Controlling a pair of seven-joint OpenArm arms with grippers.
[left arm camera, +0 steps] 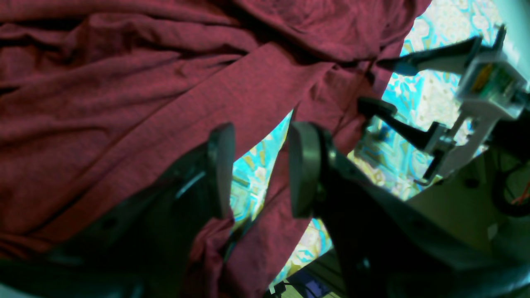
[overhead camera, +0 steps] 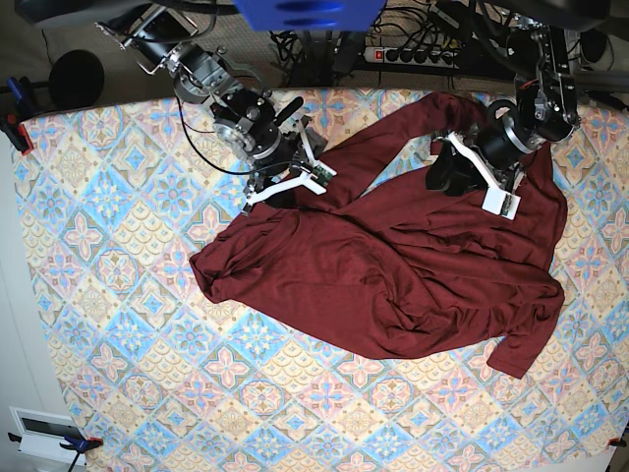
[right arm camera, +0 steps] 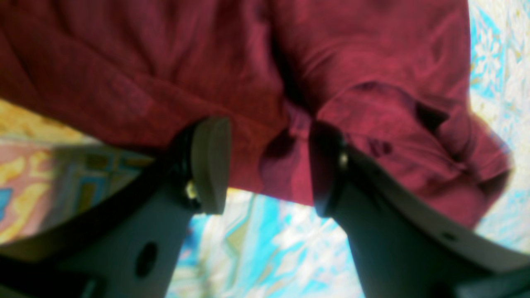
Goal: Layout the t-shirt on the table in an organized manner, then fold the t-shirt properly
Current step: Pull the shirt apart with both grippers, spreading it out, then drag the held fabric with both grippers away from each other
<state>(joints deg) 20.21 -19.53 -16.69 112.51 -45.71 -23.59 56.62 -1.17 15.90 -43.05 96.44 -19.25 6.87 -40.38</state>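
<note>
The dark maroon t-shirt [overhead camera: 393, 265] lies rumpled across the table [overhead camera: 128, 324], one sleeve reaching the back edge. My right gripper [overhead camera: 295, 180] is at the shirt's upper-left edge. In the right wrist view its jaws stand wide apart around a bunched hem of the t-shirt [right arm camera: 207, 62], so the right gripper [right arm camera: 269, 161] is open. My left gripper [overhead camera: 444, 175] hovers over the shirt's upper right. Its fingers are apart, with a strip of t-shirt [left arm camera: 124, 82] and bare table [left arm camera: 418, 95] showing between them; the left gripper [left arm camera: 261, 149] is open. The right gripper [left arm camera: 383, 86] also shows there, open at the cloth's edge.
A power strip with cables [overhead camera: 423, 54] lies behind the table's back edge. A clamp [overhead camera: 15, 123] grips the left edge, and a white box [overhead camera: 44, 433] sits off the lower-left corner. Patterned tablecloth [right arm camera: 281, 248] shows below the shirt.
</note>
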